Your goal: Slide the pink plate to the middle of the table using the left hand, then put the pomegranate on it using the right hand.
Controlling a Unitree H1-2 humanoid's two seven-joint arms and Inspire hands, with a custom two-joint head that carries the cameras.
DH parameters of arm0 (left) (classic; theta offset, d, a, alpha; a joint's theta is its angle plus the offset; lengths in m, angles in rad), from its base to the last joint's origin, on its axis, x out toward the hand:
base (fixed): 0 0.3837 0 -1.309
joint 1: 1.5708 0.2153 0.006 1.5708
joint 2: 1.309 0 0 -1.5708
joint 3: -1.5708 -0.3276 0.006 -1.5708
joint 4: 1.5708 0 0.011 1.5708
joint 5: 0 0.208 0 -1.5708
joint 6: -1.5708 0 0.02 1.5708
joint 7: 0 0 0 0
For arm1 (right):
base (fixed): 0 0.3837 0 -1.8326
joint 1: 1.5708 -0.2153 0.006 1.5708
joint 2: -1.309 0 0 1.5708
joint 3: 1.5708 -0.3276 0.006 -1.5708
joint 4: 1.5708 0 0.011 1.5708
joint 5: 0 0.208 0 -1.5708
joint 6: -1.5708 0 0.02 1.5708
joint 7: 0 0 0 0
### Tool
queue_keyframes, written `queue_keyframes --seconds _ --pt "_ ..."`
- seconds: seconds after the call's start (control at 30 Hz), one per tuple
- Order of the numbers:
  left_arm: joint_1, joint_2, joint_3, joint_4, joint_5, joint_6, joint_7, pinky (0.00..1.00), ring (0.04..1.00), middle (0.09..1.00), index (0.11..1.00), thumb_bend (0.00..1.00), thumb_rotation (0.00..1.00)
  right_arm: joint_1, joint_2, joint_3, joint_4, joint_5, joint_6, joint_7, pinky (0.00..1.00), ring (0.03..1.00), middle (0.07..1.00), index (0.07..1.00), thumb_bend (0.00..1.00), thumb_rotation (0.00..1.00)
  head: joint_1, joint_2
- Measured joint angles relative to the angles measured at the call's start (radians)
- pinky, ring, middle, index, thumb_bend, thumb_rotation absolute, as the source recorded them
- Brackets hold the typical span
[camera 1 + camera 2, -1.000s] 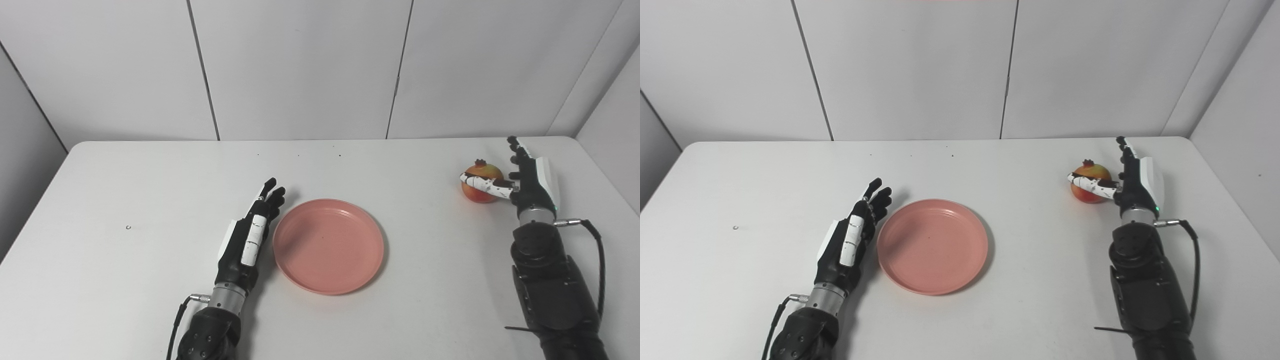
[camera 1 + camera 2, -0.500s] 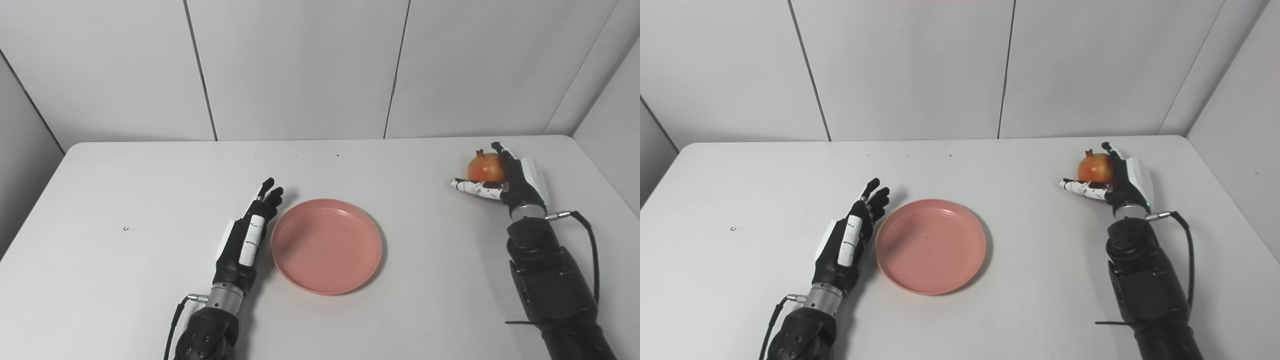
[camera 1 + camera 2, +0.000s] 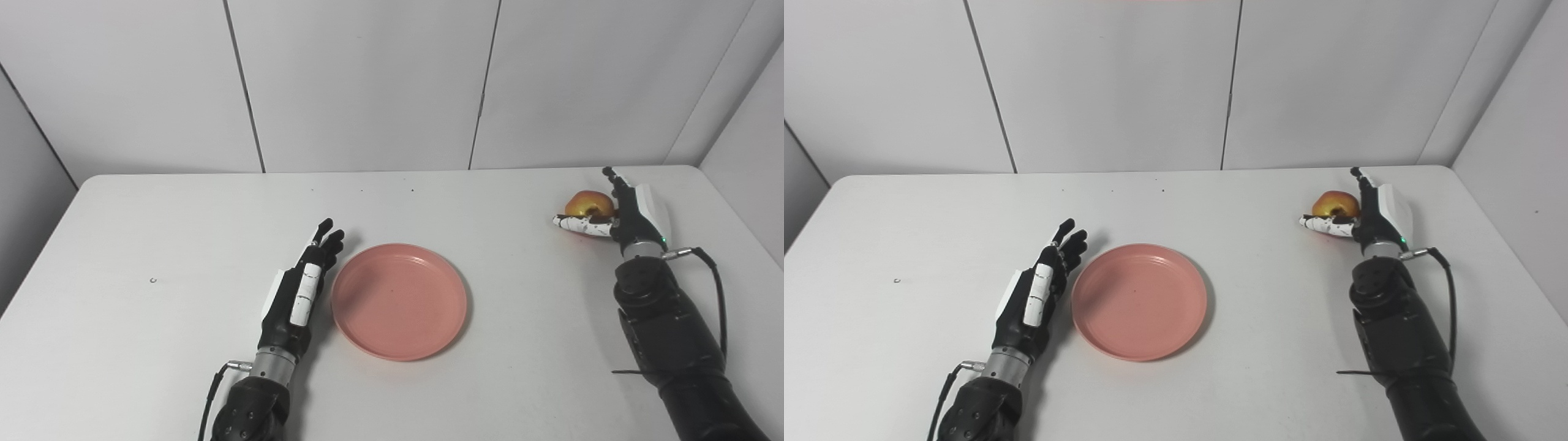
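The pink plate [image 3: 399, 301] lies flat near the middle of the white table [image 3: 153, 214] with nothing on it. My left hand [image 3: 300, 286] rests open on the table, fingers straight, alongside the plate's left rim. Whether it touches the rim is unclear. Far right, the red-yellow pomegranate [image 3: 588, 203] sits against the palm of my right hand [image 3: 634, 214]. The white thumb [image 3: 576, 223] crosses below and in front of the fruit. The fingers [image 3: 611, 177] point straight up beside it and are not wrapped round it.
A small dark speck [image 3: 152, 280] lies on the left part of the table. Grey wall panels close off the back and the right side. The pomegranate is close to the table's far right corner.
The right hand moved farther back with the pomegranate, which rolled so its crown no longer shows. The thumb went from across the fruit to below it. Left hand and plate stayed put.
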Motion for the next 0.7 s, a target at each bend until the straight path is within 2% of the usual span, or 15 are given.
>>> queue_keyframes --seconds 0.03,0.1,0.13,0.17,0.2,0.23,0.27,0.3,0.43,0.7 --pt "0.000 0.000 0.000 0.000 0.000 0.000 0.000 0.98 0.941 0.930 0.941 0.72 1.00 -0.006 0.000 0.002 0.016 -0.007 -0.011 -0.017 0.67 0.803 0.859 0.818 0.82 0.09 0.000 0.000" --pt "0.000 0.000 0.000 -0.001 0.000 0.000 0.000 0.98 0.941 0.930 0.941 0.72 1.00 -0.006 0.001 0.004 0.034 -0.011 -0.031 -0.045 0.55 0.670 0.759 0.779 0.77 0.02 0.000 0.002" --pt "0.000 0.000 0.000 -0.001 0.000 0.000 0.000 0.98 0.941 0.930 0.942 0.72 1.00 -0.006 0.003 0.005 0.044 -0.012 -0.045 -0.062 0.52 0.641 0.736 0.769 0.76 0.01 0.000 0.002" --pt "0.000 0.000 -0.001 -0.002 0.000 0.000 0.000 0.98 0.941 0.932 0.944 0.73 1.00 -0.006 0.004 0.004 0.051 -0.012 -0.059 -0.078 0.51 0.571 0.660 0.718 0.71 0.00 -0.002 0.003" --pt "0.000 0.000 -0.001 -0.002 0.000 0.000 0.000 0.98 0.941 0.933 0.945 0.73 1.00 -0.006 0.004 0.003 0.057 -0.011 -0.069 -0.087 0.51 0.548 0.634 0.700 0.70 0.00 -0.002 0.003" --pt "0.000 0.000 -0.001 -0.002 0.000 0.000 0.000 0.97 0.940 0.931 0.943 0.73 1.00 -0.006 0.004 0.002 0.065 -0.010 -0.079 -0.099 0.52 0.481 0.565 0.659 0.60 0.00 0.000 0.003" --pt "0.000 0.000 -0.001 -0.002 0.000 0.000 0.000 0.97 0.940 0.931 0.943 0.73 1.00 -0.006 0.004 0.002 0.071 -0.010 -0.085 -0.107 0.53 0.459 0.541 0.645 0.56 0.00 0.000 0.005" --pt "0.000 0.001 -0.001 -0.002 0.000 0.000 0.000 0.97 0.939 0.931 0.942 0.73 1.00 -0.006 0.006 0.002 0.075 -0.010 -0.089 -0.116 0.52 0.439 0.517 0.588 0.54 0.00 0.000 0.005" --pt "0.000 0.001 -0.001 -0.003 0.000 0.000 0.000 0.97 0.937 0.930 0.941 0.72 1.00 -0.006 0.010 0.007 0.080 -0.011 -0.097 -0.136 0.47 0.427 0.496 0.508 0.52 0.00 0.002 0.005" --pt "0.000 0.001 -0.002 -0.003 0.000 0.000 0.000 0.97 0.939 0.934 0.944 0.72 1.00 0.000 0.010 0.006 0.077 -0.003 -0.107 -0.145 0.48 0.433 0.504 0.492 0.52 0.00 0.003 0.006"
